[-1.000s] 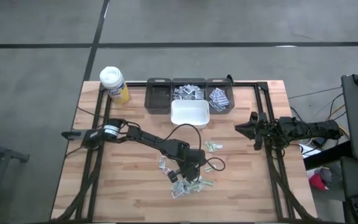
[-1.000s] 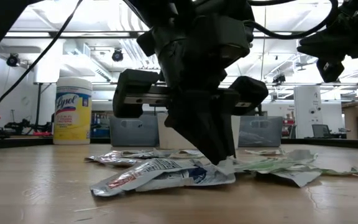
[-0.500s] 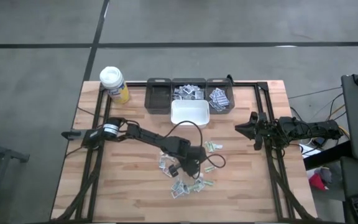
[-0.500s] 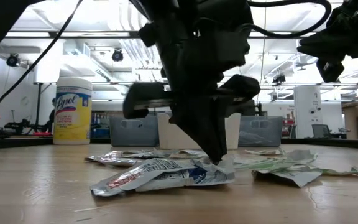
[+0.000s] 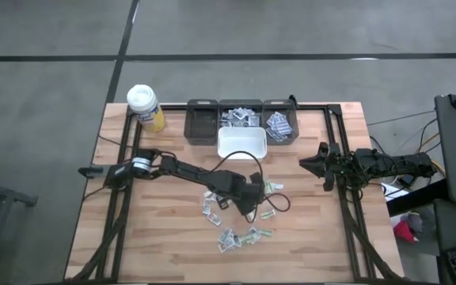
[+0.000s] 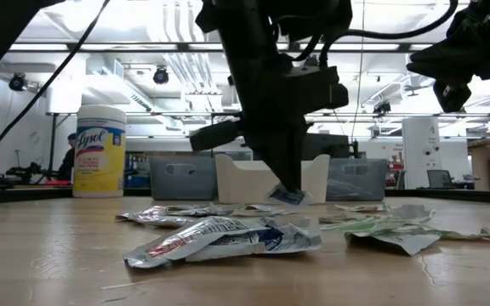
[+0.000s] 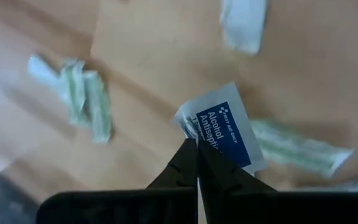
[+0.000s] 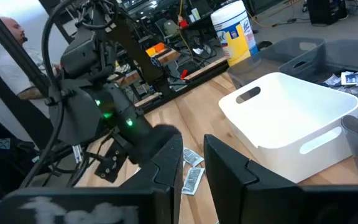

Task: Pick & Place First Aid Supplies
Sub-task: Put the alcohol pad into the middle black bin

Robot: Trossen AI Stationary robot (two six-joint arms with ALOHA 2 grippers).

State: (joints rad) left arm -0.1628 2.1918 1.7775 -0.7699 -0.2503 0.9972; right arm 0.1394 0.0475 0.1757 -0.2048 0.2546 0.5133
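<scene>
My left gripper (image 7: 197, 144) is shut on a small white packet with a blue label (image 7: 226, 128). It hangs over the middle of the wooden table (image 5: 157, 237), above the scattered first aid supplies (image 5: 240, 236). In the low view the packet (image 6: 289, 196) is clear of the packets lying flat on the wood (image 6: 228, 238). More packets lie left (image 5: 212, 209) and right (image 5: 271, 188) of the gripper. My right gripper (image 5: 320, 165) waits at the table's right edge, open with nothing between its fingers (image 8: 166, 163). My left gripper pinches one corner of the blue-labelled packet (image 7: 190, 126) between its two fingertips. The fingers come steeply from above, slanting down. The packet sticks out past the fingertips, lifted clear of the table and of the other packets.
Three grey bins (image 5: 201, 125) stand in a row at the far edge, two of them holding packets. A white bin (image 5: 241, 144) stands just in front of them. A yellow bottle with a white lid (image 5: 145, 107) stands at the far left corner. The left arm's cable (image 5: 271, 207) loops beside the left gripper.
My left gripper has risen from the pile of packets, turned at the wrist and shifted a little toward the far side. The blue-labelled packet has come up with it and now hangs clear of the table; the other packets have stayed put.
</scene>
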